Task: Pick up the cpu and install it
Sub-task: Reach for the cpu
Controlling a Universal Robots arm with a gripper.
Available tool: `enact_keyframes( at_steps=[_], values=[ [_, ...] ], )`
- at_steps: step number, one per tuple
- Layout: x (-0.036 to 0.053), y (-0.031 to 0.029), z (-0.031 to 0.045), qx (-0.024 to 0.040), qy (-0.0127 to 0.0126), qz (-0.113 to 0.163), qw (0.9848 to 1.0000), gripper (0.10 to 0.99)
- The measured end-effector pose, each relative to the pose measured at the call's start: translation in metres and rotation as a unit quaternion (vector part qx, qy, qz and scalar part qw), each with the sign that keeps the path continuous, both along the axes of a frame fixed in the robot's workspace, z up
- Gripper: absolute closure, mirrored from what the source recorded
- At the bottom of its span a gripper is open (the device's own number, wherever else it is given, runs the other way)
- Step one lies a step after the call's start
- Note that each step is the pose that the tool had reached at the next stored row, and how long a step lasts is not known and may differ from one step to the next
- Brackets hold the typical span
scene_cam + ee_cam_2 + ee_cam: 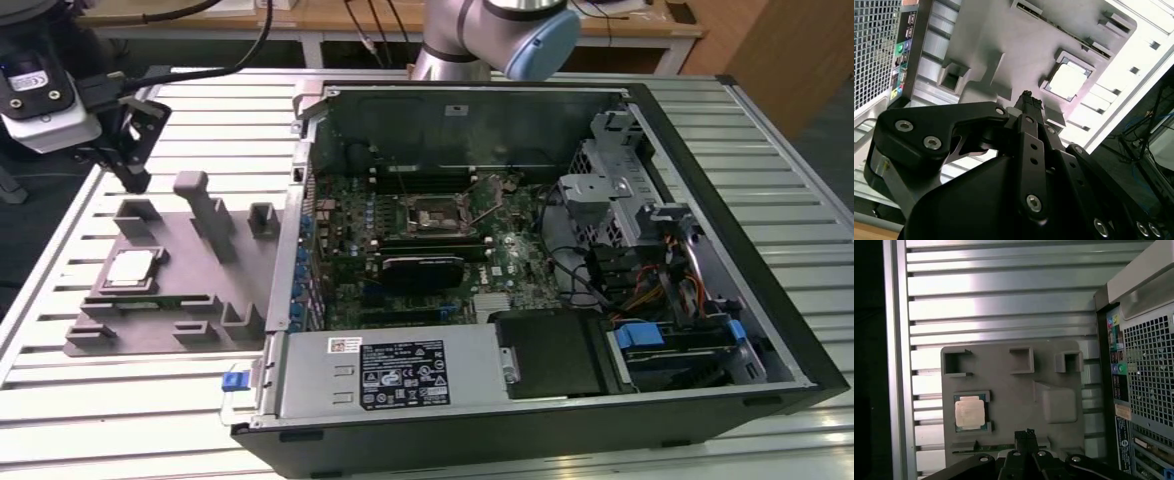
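The cpu is seated flat, metal top up, in a square pocket of the grey tray. The tray lies on the exterior view's left, beside the open computer case. The pocket is judged to keep the chip at a fixed, known spot for pickup.

The gripper is held above the far end of the tray, well apart from the cpu. Its fingers are clenched together with nothing between them. The task is judged to be at its start, since the cpu is not yet lifted.

The socket on the motherboard is given by the exterior view. It is seen uncovered, presumably left so to take the chip.

In the first wrist view the cpu is seen straight down, with its square outline and the tray walls at its corners clear. The gripper is offset to one side of it. A slanted look past the gripper to the cpu is given by the second wrist view, and open space between them is confirmed.
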State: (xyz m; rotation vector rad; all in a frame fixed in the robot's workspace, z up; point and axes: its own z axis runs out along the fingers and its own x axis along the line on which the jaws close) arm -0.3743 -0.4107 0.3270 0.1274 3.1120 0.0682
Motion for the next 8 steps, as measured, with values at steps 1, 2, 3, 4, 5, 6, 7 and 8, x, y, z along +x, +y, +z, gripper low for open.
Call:
enact_keyframes(
  at_steps=[1,2,3,4,5,6,7,8],
  values=[
    [-0.0016,0.0000,-0.0014,0.0000,0.0000,0.000,1.0000,0.980],
    [-0.0031,0.0000,-0.0028,0.0000,0.0000,0.000,1.0000,0.980],
    [-0.0047,0.0000,-0.0043,0.0000,0.0000,0.000,1.0000,0.980],
    [-0.0063,0.0000,-0.0057,0.0000,0.0000,0.000,1.0000,0.980],
    [-0.0080,0.0000,-0.0072,-0.0001,0.0000,-0.001,1.0000,0.980],
    [-0.0096,0.0000,-0.0086,-0.0001,0.0000,-0.001,1.0000,0.980],
    [-0.0114,0.0000,-0.0101,-0.0001,0.0000,-0.001,1.0000,0.980],
    [-0.0131,0.0000,-0.0115,-0.0001,0.0000,-0.001,1.0000,0.980]
  ],
)
